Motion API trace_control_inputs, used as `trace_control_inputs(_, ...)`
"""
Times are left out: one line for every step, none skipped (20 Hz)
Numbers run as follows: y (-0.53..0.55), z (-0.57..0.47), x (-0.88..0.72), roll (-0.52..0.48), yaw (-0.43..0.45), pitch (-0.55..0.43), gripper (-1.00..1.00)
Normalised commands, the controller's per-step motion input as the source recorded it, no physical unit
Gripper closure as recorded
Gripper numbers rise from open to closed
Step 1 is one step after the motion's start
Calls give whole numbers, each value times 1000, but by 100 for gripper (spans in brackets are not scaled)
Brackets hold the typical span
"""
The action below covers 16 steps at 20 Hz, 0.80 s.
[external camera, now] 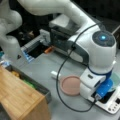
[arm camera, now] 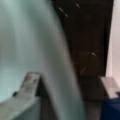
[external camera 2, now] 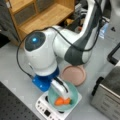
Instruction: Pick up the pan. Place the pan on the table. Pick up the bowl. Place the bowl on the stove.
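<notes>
Tool (external camera 2: 62, 93) straddles the bowl (external camera 2: 56, 98) rim on the stove (external camera 2: 43, 108), fingers parted; you release squarely, pan (external camera 2: 74, 75) beside.

Pink, teal, white and grey
A dusty-pink pan (external camera 2: 74, 74) lies on the grey table (external camera 2: 15, 75); the light-teal bowl (external camera 2: 53, 98) holds something orange; the stove (external camera 2: 46, 110) is white with a black top.

The table (external camera: 45, 67) is matt grey; on it, at about four o'clock, the pan (external camera: 70, 85) looks a dull, smooth dusty pink. The bowl (external camera 2: 71, 93) is smooth pale teal (faintly glossy inside) on the stove (external camera 2: 47, 110), white plastic with a shiny black glass top. Wooden shelving (external camera 2: 37, 15) looks satin.
</notes>
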Motion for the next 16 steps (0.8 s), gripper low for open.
trace_control_inputs(-32, -141, -235, -213, -24, -207, 100)
trace_control_inputs(-40, -152, -229, -212, -21, -210, 100)
trace_control_inputs(-48, -172, -223, -214, -17, -211, 100)
trace_control_inputs(-47, -189, -216, -214, -14, -213, 100)
trace_control_inputs(-45, -202, -208, -211, -8, -214, 100)
trace_control_inputs(-37, -205, -195, -207, -4, -216, 100)
trace_control_inputs(-35, -213, -186, -208, -1, -213, 100)
trace_control_inputs(-26, -203, -178, -208, 3, -207, 100)
trace_control_inputs(-19, -189, -171, -210, 4, -201, -100)
trace_control_inputs(-9, -168, -165, -193, 11, -210, -100)
trace_control_inputs(-5, -156, -161, -188, 15, -204, -100)
trace_control_inputs(-1, -135, -156, -211, 11, -175, -100)
trace_control_inputs(0, -112, -153, -208, 14, -170, -100)
trace_control_inputs(-2, -103, -154, -202, 16, -172, -100)
trace_control_inputs(-4, -94, -155, -201, 17, -166, -100)
trace_control_inputs(-5, -88, -157, -201, 18, -162, -100)
